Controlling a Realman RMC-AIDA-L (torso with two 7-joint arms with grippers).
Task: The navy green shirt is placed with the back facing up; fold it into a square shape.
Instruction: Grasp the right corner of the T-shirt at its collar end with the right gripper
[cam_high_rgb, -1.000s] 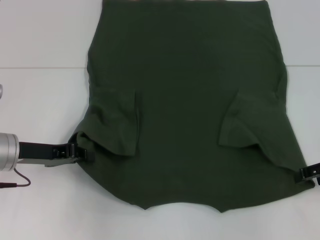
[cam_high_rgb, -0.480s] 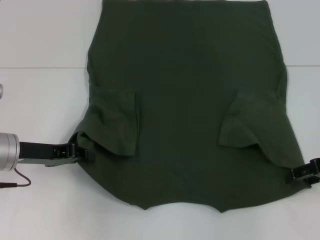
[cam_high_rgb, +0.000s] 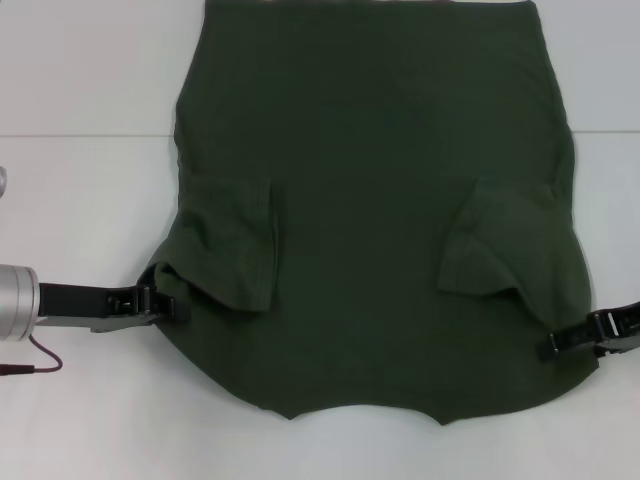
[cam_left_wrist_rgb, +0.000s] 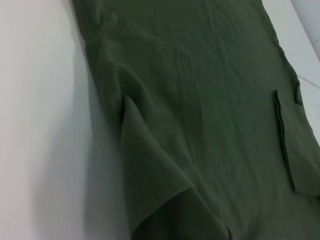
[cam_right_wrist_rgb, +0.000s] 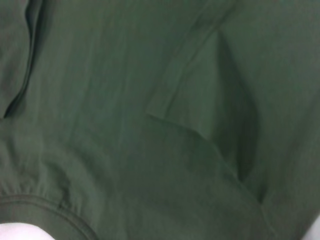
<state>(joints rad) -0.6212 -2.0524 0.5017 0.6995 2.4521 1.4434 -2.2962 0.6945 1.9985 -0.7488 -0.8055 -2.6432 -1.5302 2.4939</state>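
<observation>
Gripping the near shoulder corners of the navy green shirt (cam_high_rgb: 370, 200) for the lengthwise fold

Spread back-up on the white table (cam_high_rgb: 80, 90), the shirt runs from its collar edge at the near side to its hem at the far edge of the head view, with both short sleeves already turned in over the body. The left gripper (cam_high_rgb: 165, 305) sits at the near-left shoulder, its fingers seemingly closed on the cloth edge there; the right gripper (cam_high_rgb: 560, 344) lies against the near-right edge, but whether its fingers are apart or together I cannot tell. Judging by this, the sleeve folds are done and the body fold is starting. Next, both corners likely need lifting together and carrying evenly toward the far hem, keeping the tucked sleeves from slipping out
</observation>
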